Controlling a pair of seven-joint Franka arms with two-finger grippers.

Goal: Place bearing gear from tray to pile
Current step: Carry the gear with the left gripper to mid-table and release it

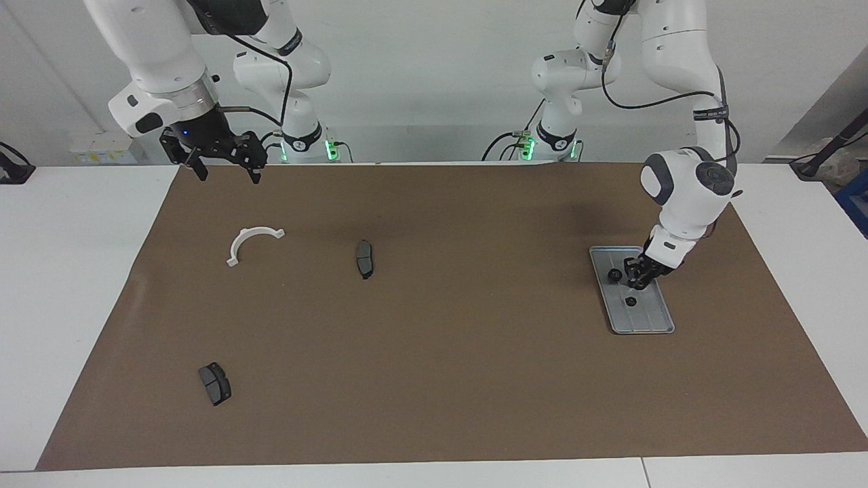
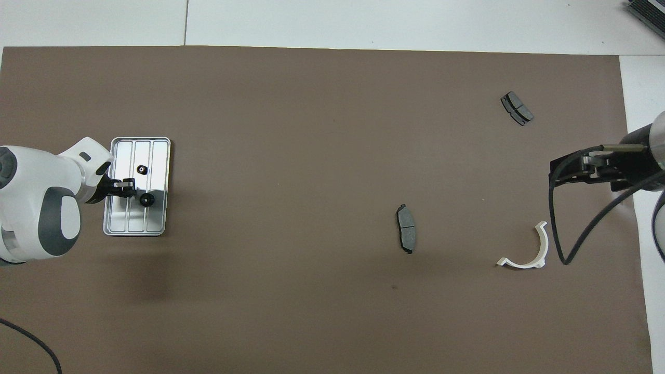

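The silver tray (image 1: 652, 318) (image 2: 126, 222) lies at the left arm's end of the brown mat. Two small black bearing gears rest in it: one (image 1: 614, 274) (image 2: 147, 199) nearer to the robots, the other (image 1: 630, 301) (image 2: 141, 169) farther from them. My left gripper (image 1: 638, 276) (image 2: 130, 188) is low over the tray between them; whether it holds a gear is hidden. The pile's parts lie spread toward the right arm's end: a white bracket (image 1: 252, 242) (image 2: 527, 249) and two dark brake pads (image 1: 364, 258) (image 2: 406, 228), (image 1: 214, 383) (image 2: 516, 107). My right gripper (image 1: 227, 173) (image 2: 556, 174) waits open above the mat's edge.
A brown mat (image 1: 434, 352) (image 2: 311, 130) covers most of the white table (image 1: 68, 271). A black cable (image 2: 582, 228) hangs from the right arm near the bracket.
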